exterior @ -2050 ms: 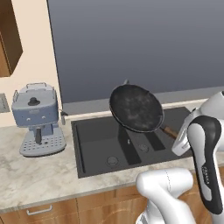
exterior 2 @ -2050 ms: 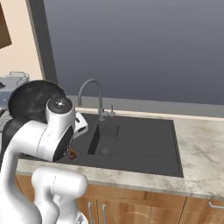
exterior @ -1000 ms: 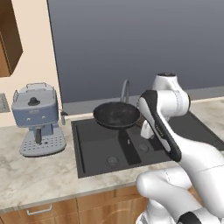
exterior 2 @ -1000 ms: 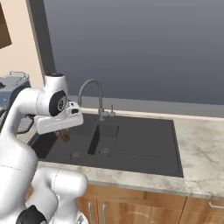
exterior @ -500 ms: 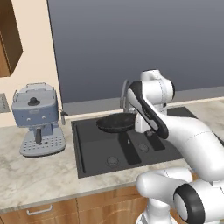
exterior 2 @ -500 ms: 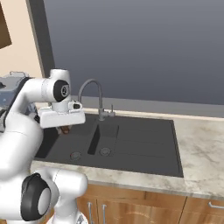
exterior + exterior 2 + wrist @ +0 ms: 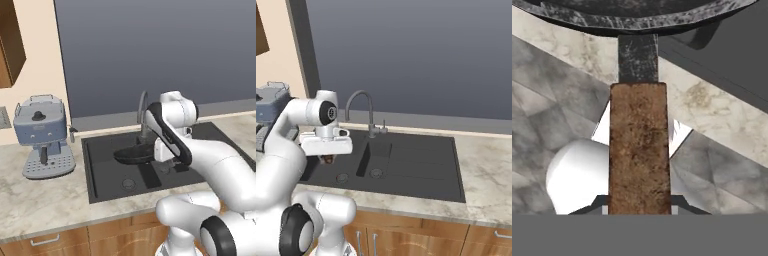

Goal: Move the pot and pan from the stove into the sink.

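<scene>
Left base view: the shallow round dark grey frying pan [image 7: 134, 155] hung level over the dark grey rectangular recessed sink [image 7: 107, 172], low above its floor and in front of the curved grey metal faucet [image 7: 142, 112], while the white arm reached across the basin from the right; a blue-grey coffee machine [image 7: 42, 136] stood on the pale marbled surface [image 7: 35, 200] to the left, well apart from the sink. Right base view: the white hand hovered above the left part of the sink [image 7: 421, 165], with a short brown end of the pan's handle [image 7: 328, 159] showing under it and the faucet [image 7: 362, 111] just to its right. Hand view: the claw [image 7: 639, 200] was closed on the long brown wooden handle [image 7: 639, 150], which ran straight up to the pan's dark rim [image 7: 637, 17] at the top. The step in hand appeared to be the delivery of the pan, probably near its end. The next move would likely call for lowering the pan until it rested on the basin floor, then releasing the handle and withdrawing clear of the faucet; the pot would remain to be fetched.
</scene>
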